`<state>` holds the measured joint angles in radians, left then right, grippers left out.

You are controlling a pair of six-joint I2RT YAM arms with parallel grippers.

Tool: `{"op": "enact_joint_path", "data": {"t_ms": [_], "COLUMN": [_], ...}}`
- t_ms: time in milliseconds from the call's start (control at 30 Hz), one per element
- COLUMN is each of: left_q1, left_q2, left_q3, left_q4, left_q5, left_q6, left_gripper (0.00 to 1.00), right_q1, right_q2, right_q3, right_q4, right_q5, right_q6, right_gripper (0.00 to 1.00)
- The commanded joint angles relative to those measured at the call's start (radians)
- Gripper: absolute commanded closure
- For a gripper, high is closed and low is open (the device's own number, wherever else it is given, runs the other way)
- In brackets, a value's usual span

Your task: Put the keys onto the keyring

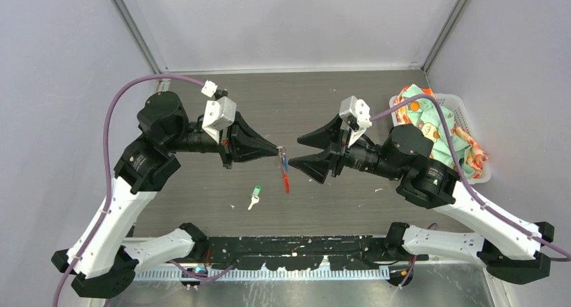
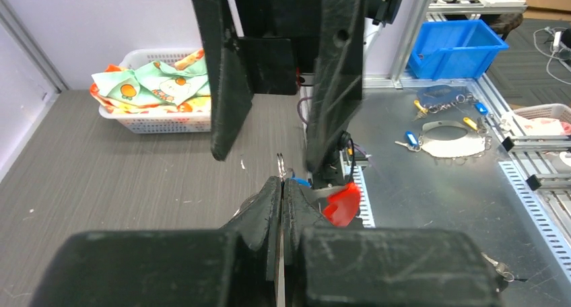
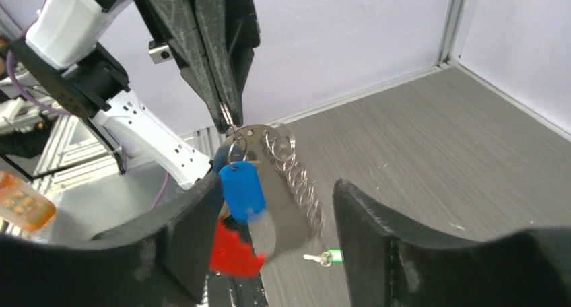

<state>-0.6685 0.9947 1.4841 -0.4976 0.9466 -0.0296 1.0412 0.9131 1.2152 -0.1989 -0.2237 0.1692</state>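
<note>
My left gripper (image 1: 278,150) is shut on the top ring of the keyring (image 1: 286,179) and holds it above the table. In the right wrist view the silvery chain (image 3: 296,179), a blue-headed key (image 3: 242,189) and the red piece (image 3: 232,250) hang below the left fingertips (image 3: 222,112). My right gripper (image 1: 296,150) is open, with its jaws just short of the hanging bundle (image 3: 277,186) and not touching it. A green-headed key (image 1: 255,194) lies on the table below; it also shows in the right wrist view (image 3: 328,257). In the left wrist view the shut gripper (image 2: 281,182) pinches a thin ring (image 2: 280,162).
A white basket (image 1: 479,142) with patterned cloth (image 1: 431,118) stands at the right edge of the table. The black base rail (image 1: 296,250) runs along the near edge. Grey walls close the left, back and right sides.
</note>
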Motion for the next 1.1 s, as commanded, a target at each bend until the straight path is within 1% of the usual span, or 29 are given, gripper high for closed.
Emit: {"op": "enact_joint_path", "data": {"t_ms": [0, 33, 67, 167, 267, 367, 500, 700, 833, 867, 900, 933, 967, 1067], "left_q1": [-0.003, -0.004, -0.003, -0.003, -0.003, -0.003, -0.003, -0.003, -0.004, -0.004, -0.003, -0.003, -0.004, -0.003], "left_q2": [-0.02, -0.022, -0.024, -0.033, -0.043, -0.049, -0.051, -0.053, -0.053, -0.053, -0.053, -0.054, -0.056, -0.06], "left_q3": [0.009, 0.003, -0.004, -0.035, -0.065, -0.084, -0.097, -0.104, -0.101, -0.101, -0.099, -0.099, -0.099, -0.104], "left_q4": [0.033, 0.034, 0.034, 0.043, 0.054, 0.054, 0.056, 0.062, 0.063, 0.065, 0.064, 0.064, 0.064, 0.063], "left_q5": [-0.048, -0.081, -0.123, -0.248, -0.345, -0.422, -0.485, -0.527, -0.532, -0.532, -0.529, -0.527, -0.525, -0.521], "left_q6": [0.039, 0.06, 0.067, 0.08, 0.079, 0.077, 0.078, 0.088, 0.089, 0.086, 0.085, 0.083, 0.081, 0.076], "left_gripper": [1.0, 1.0, 1.0, 1.0, 1.0, 1.0, 1.0, 1.0, 1.0, 1.0, 1.0, 1.0, 1.0, 1.0], "right_q1": [0.0, 0.0, -0.001, 0.004, 0.015, 0.016, 0.032, 0.114, 0.199, 0.214, 0.221, 0.225, 0.226, 0.225], "right_q2": [-0.066, -0.077, -0.082, -0.082, -0.099, -0.095, -0.028, 0.057, 0.109, 0.118, 0.126, 0.132, 0.135, 0.126], "right_q3": [-0.002, -0.008, -0.009, -0.014, -0.044, -0.06, -0.056, -0.081, -0.087, -0.086, -0.083, -0.08, -0.078, -0.088], "right_q4": [0.003, -0.003, -0.017, -0.063, -0.07, -0.074, -0.082, -0.025, 0.0, 0.005, 0.007, 0.01, 0.014, 0.045], "right_q5": [0.097, 0.107, 0.109, 0.115, 0.155, 0.168, 0.189, 0.411, 0.553, 0.582, 0.598, 0.607, 0.615, 0.606], "right_q6": [0.007, 0.015, 0.026, 0.053, 0.06, 0.057, 0.041, -0.027, -0.121, -0.135, -0.147, -0.155, -0.159, -0.161], "right_gripper": [0.25, 0.08, 0.01, 0.0, 0.0, 0.0, 0.0, 0.0, 0.0, 0.03, 0.11, 0.21, 0.35, 0.8]}}
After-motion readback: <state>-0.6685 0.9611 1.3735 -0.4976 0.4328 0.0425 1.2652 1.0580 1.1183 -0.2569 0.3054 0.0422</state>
